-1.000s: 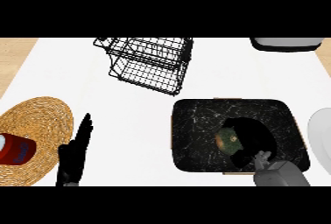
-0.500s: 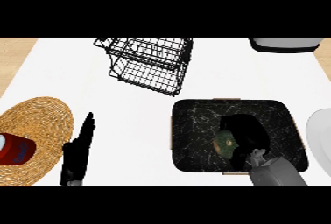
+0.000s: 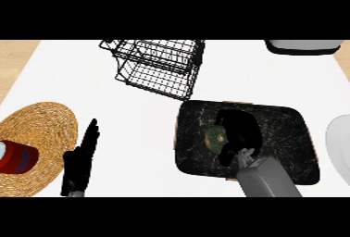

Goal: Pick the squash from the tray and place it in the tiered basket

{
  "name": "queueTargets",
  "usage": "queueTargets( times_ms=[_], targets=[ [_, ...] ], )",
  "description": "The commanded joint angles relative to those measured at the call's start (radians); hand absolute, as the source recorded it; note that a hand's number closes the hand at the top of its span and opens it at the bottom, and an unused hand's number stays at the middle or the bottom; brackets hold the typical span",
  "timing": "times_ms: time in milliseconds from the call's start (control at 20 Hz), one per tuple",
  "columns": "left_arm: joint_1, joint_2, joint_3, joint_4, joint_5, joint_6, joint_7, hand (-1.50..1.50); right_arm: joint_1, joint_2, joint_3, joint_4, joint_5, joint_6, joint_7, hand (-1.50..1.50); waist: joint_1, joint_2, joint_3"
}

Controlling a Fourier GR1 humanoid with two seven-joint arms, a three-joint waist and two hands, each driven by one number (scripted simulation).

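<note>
A green squash (image 3: 216, 137) lies on the dark marbled tray (image 3: 287, 125) at the right of the counter. My right hand (image 3: 240, 131) covers most of it from above, its fingers curled over the squash's right side; only the squash's left part shows. The black wire tiered basket (image 3: 160, 65) stands at the back, left of the tray and touching its back edge. Near the lower left, my left hand (image 3: 80, 160) rests open with straight fingers pointing up, beside the woven mat.
A round woven mat (image 3: 34, 139) at the left edge carries a red and white cup (image 3: 17, 156). A white plate (image 3: 340, 143) shows at the right edge. A grey-white object (image 3: 304, 45) sits at the back right corner.
My right hand has slid left and forward over the tray and closed further around the squash, hiding more of it. The left hand has barely shifted.
</note>
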Motion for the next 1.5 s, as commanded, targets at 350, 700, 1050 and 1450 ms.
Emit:
queueTargets(
  times_ms=[350,700,1050,1450],
  targets=[
    [0.045,-0.006,0.011,0.042,0.001,-0.003,-0.027,0.0,-0.19,0.07,-0.095,-0.356,-0.142,-0.115,0.311,1.5,-0.011,-0.001,-0.001],
    [0.021,-0.029,-0.02,-0.014,-0.027,0.019,0.056,0.0,-0.362,0.028,-0.068,-0.563,-0.046,0.085,0.411,1.5,-0.007,0.0,0.0],
    [0.001,0.01,0.045,0.067,0.022,-0.046,-0.029,0.0,-0.655,0.07,-0.153,-0.364,-0.066,0.093,0.489,1.5,0.004,0.004,-0.001],
    [-0.017,0.013,0.041,0.039,0.012,-0.049,0.015,0.0,-0.848,0.07,-0.271,-0.05,-0.062,-0.004,0.437,1.5,0.011,0.006,-0.001]
  ],
)
